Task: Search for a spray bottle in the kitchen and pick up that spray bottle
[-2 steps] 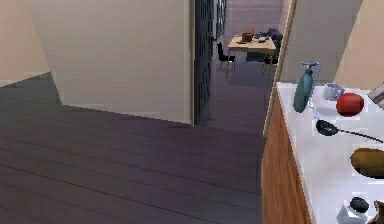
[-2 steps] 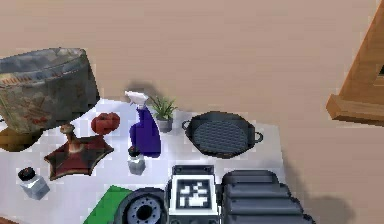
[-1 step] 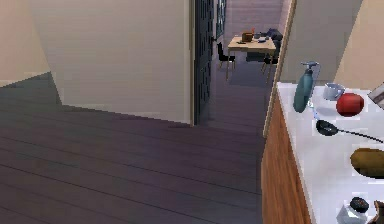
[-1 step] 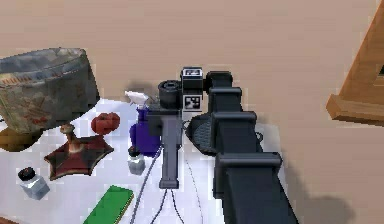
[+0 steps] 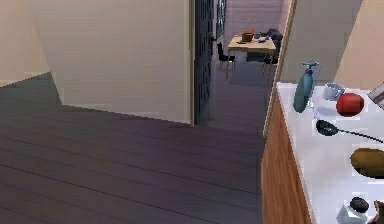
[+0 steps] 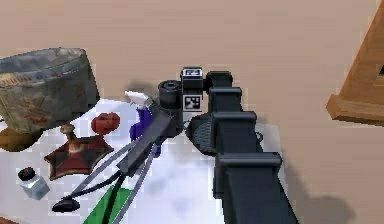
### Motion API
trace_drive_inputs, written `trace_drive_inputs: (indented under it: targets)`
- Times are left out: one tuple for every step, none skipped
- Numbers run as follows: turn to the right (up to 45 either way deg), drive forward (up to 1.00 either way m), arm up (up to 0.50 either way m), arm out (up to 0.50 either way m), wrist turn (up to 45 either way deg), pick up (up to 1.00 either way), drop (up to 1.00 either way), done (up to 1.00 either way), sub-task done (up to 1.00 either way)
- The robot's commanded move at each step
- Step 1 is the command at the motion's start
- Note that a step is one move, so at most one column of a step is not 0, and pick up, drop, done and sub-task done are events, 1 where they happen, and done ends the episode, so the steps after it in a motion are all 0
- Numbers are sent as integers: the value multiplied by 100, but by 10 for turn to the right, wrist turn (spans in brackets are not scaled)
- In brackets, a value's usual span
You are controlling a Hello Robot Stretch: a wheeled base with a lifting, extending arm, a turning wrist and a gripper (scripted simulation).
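A teal pump bottle (image 5: 306, 85) stands upright on the white counter (image 5: 325, 150) at the forward view's right. In the arm side view a blue-purple bottle with a pale top (image 6: 140, 122) stands on the white counter (image 6: 185, 180), right against the gripper's dark body. The arm (image 6: 240, 150) rises from the bottom edge, and the gripper (image 6: 118, 172) stretches its thin fingers (image 6: 135, 158) down to the left over the counter. Things lie on the counter behind it, so I cannot tell whether it holds anything.
On the counter are a red round fruit (image 5: 348, 103), a dark ladle (image 5: 335, 128), a brown potato (image 5: 370, 160) and a small shaker (image 6: 33, 183). A big grey pot (image 6: 45, 85) and a brown star-shaped stand (image 6: 75, 150) sit nearby. Dark floor (image 5: 120, 160) leads past a wall to a dining table (image 5: 252, 42).
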Motion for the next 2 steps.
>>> trace_drive_inputs:
  targets:
    - [0,0,0,0,450,0,0,0,0]
    - [0,0,0,0,450,0,0,0,0]
